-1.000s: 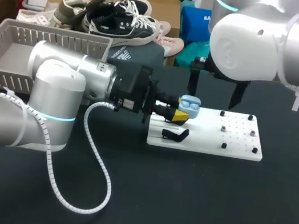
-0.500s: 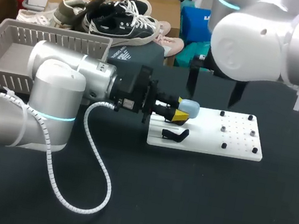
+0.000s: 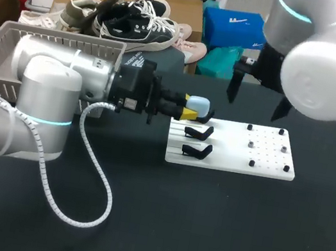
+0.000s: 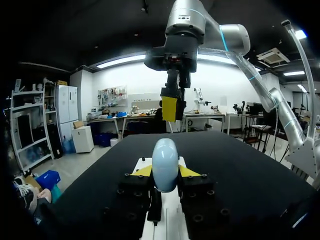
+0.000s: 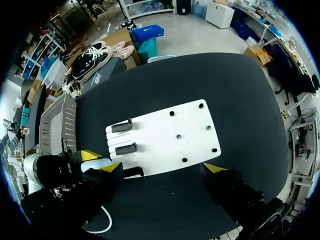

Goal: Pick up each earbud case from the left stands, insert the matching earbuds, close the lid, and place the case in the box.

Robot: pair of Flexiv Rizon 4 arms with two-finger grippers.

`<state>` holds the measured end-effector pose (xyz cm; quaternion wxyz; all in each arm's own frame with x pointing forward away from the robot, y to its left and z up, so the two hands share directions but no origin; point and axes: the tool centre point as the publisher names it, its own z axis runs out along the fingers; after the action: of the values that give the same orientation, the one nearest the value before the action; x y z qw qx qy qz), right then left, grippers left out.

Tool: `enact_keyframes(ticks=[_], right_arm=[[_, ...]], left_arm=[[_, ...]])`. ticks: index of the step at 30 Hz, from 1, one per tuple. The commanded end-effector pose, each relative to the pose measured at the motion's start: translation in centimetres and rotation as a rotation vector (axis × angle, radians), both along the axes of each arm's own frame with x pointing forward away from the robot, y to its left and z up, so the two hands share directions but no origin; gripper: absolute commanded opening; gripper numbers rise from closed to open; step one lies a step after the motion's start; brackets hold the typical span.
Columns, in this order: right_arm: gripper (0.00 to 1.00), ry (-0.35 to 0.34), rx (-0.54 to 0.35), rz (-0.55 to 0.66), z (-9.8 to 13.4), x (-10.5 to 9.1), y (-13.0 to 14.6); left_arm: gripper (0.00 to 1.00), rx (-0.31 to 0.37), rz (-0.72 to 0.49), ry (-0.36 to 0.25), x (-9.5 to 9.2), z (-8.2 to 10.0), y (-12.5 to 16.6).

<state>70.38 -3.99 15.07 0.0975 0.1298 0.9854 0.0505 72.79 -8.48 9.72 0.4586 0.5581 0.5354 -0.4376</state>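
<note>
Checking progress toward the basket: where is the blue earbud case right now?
In the head view, the earbud case is clamped in the left gripper, by the left end of the white board, right of the gray basket.

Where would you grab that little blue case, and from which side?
By its two broad, flatter faces, pinched across the thin way, coming in level from the side. The case is a smooth, rounded pebble shape, so its curved ends would likely slip. The left gripper holds it just so, with a yellow tip on each face.
</note>
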Motion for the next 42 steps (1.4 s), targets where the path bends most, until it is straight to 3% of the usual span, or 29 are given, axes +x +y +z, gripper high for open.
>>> enact_keyframes(ticks=[1,5,10,12,18,24,29,35,42], right_arm=[[1.0,-0.137,0.035,-0.016,-0.7,-1.6,-1.4],[1.0,-0.132,0.049,-0.021,-1.3,-1.9,-1.6],[1.0,-0.137,0.071,-0.023,-1.6,-2.2,-1.6],[1.0,-0.137,0.071,-0.023,-1.6,-2.2,-1.6],[1.0,-0.137,0.071,-0.023,-1.6,-2.2,-1.6],[1.0,-0.137,0.071,-0.023,-1.6,-2.2,-1.6],[1.0,-0.137,0.071,-0.023,-1.6,-2.2,-1.6],[1.0,-0.137,0.071,-0.023,-1.6,-2.2,-1.6],[1.0,-0.137,0.071,-0.023,-1.6,-2.2,-1.6]], left_arm=[[0.0,0.036,0.1,-0.035,-1.6,2.3,3.1],[0.0,0.08,0.18,-0.058,-1.2,3.6,6.0],[0.0,0.137,0.324,-0.053,-0.4,3.9,10.6],[0.0,0.079,0.388,-0.012,0.0,4.1,12.5],[0.0,0.098,0.533,-0.006,0.7,4.7,16.5],[0.0,0.164,0.682,0.032,1.8,4.2,20.1],[0.0,0.299,0.823,0.058,3.3,2.9,23.6],[0.0,0.352,0.975,0.131,5.5,1.3,26.6],[0.0,0.412,1.025,0.178,8.5,0.1,27.6]])
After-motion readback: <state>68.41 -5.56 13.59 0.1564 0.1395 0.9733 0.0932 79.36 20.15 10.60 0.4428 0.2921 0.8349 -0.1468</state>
